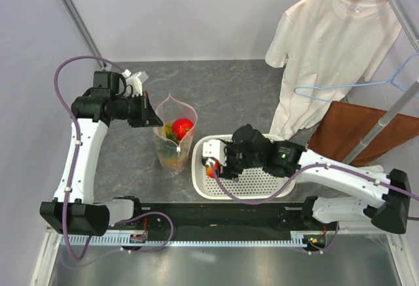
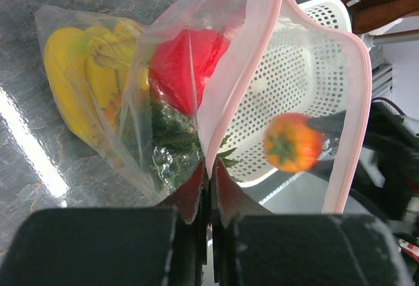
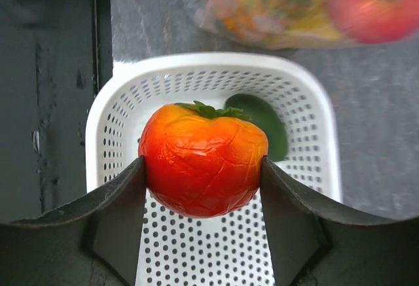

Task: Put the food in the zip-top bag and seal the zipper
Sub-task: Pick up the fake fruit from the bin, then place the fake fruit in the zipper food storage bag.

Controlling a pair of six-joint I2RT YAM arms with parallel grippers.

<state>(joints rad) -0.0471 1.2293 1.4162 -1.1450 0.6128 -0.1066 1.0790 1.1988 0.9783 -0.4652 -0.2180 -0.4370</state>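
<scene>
The clear zip-top bag [image 1: 173,132] stands open left of the white basket. It holds the red apple [image 1: 182,127], the yellow banana bunch [image 2: 78,70] and the pineapple, whose green crown [image 2: 173,145] shows. My left gripper [image 2: 211,175] is shut on the bag's pinkish-red zipper edge [image 2: 232,83] and holds the mouth up. My right gripper [image 3: 203,175] is shut on the red-orange fruit [image 3: 201,158] and holds it above the basket's left end; that fruit also shows in the left wrist view [image 2: 293,142]. The dark green avocado [image 3: 262,124] lies in the basket.
The white perforated basket [image 1: 275,188] sits at centre right of the grey table. A white T-shirt [image 1: 327,44] hangs on a rack at the back right, beside a brown cloth [image 1: 366,129]. A black rail runs along the near edge.
</scene>
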